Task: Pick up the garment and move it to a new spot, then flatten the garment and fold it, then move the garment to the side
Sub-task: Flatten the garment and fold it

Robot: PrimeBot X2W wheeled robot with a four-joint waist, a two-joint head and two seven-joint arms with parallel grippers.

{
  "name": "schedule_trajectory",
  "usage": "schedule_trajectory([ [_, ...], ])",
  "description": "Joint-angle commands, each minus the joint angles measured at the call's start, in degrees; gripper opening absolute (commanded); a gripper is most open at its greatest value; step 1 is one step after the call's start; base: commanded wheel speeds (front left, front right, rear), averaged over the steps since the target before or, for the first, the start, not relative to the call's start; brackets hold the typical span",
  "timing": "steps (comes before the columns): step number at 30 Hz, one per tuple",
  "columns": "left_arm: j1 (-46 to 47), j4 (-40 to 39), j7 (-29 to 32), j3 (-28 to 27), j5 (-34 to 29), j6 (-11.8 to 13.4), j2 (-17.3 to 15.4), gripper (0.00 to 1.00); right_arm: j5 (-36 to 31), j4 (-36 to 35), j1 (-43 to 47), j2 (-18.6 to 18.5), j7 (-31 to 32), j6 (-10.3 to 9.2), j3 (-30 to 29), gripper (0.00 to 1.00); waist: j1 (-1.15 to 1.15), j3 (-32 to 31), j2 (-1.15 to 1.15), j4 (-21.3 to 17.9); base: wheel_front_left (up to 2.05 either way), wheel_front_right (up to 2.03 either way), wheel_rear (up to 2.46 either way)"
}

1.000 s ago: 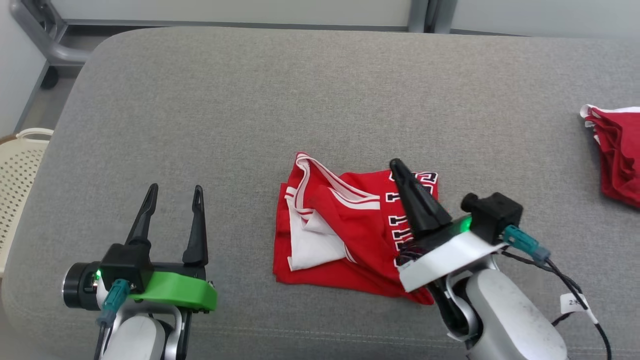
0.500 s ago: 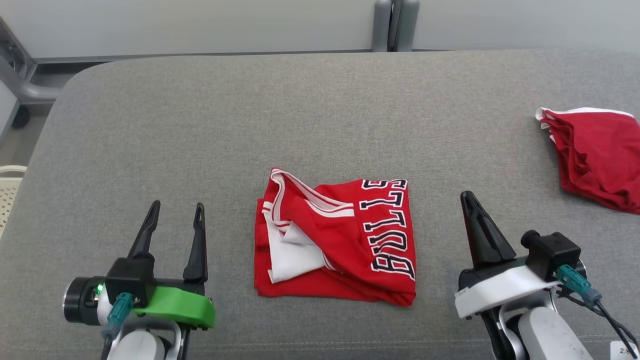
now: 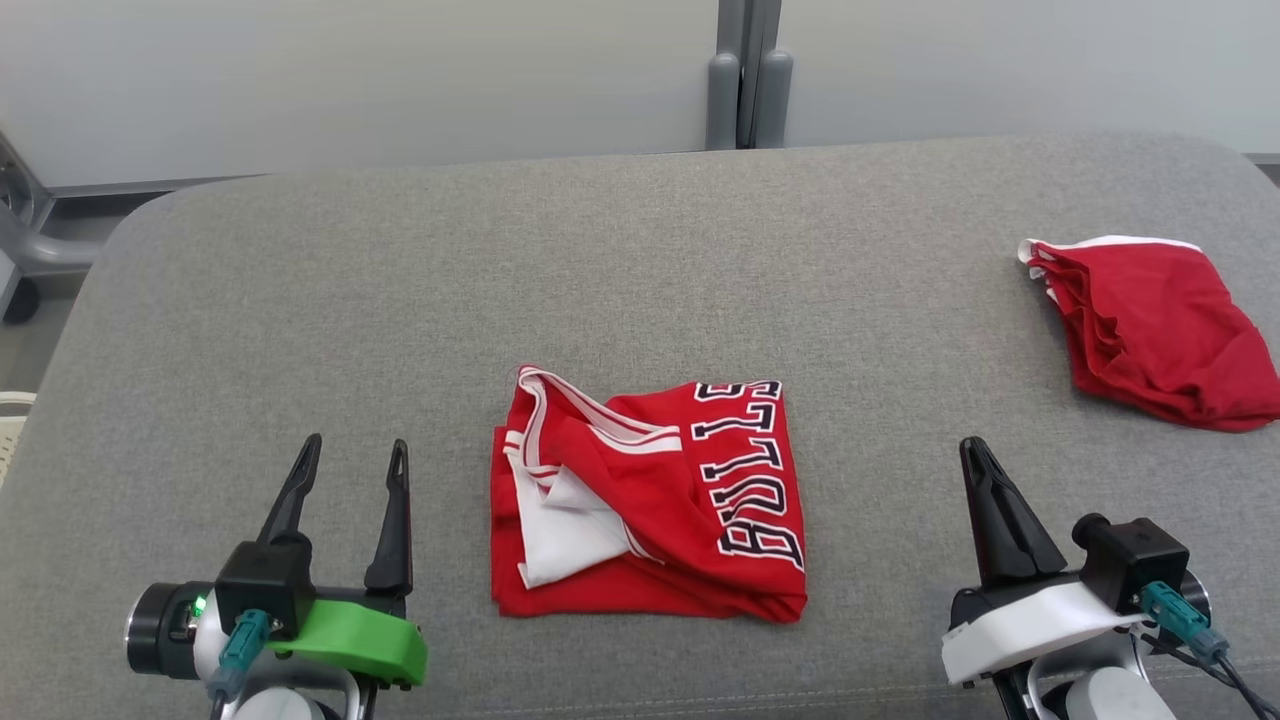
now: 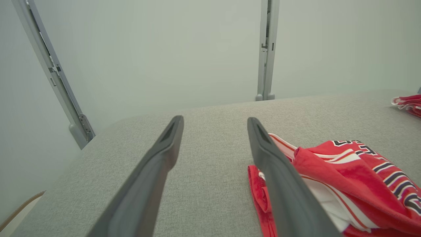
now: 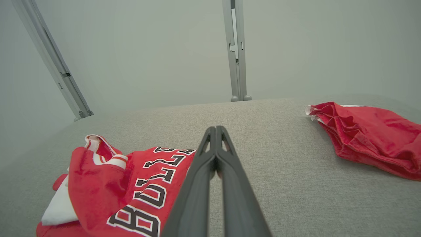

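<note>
Jersey is lying mid-way along the bench; red cloth by its right edge is running off-frame; left claw is gaping empty, right claw pinching together, empty

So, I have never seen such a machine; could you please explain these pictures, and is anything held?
It is a robot with two arms. The wide picture comes from a camera on its head, looking down at a grey padded surface. The other two come from cameras on its wrists, each looking along that arm's two dark fingers. The left pincer is open; the right pincer is shut, with nothing between its fingers. Between them lies a folded red jersey with white trim and black letters. A second red garment lies far to the right. Nothing is held.
</note>
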State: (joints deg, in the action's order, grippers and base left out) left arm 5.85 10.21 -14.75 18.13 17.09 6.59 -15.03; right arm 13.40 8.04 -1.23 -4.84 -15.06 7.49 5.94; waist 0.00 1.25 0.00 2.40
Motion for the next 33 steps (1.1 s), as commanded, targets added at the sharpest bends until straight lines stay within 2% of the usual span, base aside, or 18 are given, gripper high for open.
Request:
schedule_trajectory([
  [1,-0.74,-0.11,-0.02,-0.1,0.29,0.36,-0.29,1.0,-0.03,-0.15,0.87,-0.15,-0.14,-0.01,-0.24,0.0,0.0,-0.14,0.0,-0.09,0.0,0.0,0.0],
  [10,-0.04,-0.41,0.21,0.37,0.38,0.54,-0.41,1.0,0.44,0.13,0.45,0.09,0.28,-0.02,-0.39,0.0,0.0,0.33,0.0,0.69,0.0,0.0,0.0],
  [16,1.34,-0.83,0.22,0.71,0.5,0.48,-0.11,1.0,1.29,2.73,-2.53,-0.47,1.68,-0.01,1.77,0.0,0.0,1.72,0.0,3.14,0.0,0.0,0.0],
  [25,3.17,-0.62,-0.07,1.44,0.88,-0.07,1.02,1.0,4.43,16.83,-13.29,-0.67,2.16,-0.02,12.57,0.0,0.0,5.01,0.0,9.01,0.0,0.0,0.0],
  [32,4.15,0.12,-0.36,1.39,1.03,-0.64,2.01,1.0,7.26,29.44,-21.65,0.2,0.86,-0.02,18.68,0.0,0.0,7.25,0.0,12.43,0.0,0.0,0.0],
  [33,4.15,0.12,-0.36,1.39,1.03,-0.64,2.01,1.0,7.26,29.44,-21.65,0.2,0.86,-0.02,18.68,0.0,0.0,7.25,0.0,12.43,0.0,0.0,0.0],
])
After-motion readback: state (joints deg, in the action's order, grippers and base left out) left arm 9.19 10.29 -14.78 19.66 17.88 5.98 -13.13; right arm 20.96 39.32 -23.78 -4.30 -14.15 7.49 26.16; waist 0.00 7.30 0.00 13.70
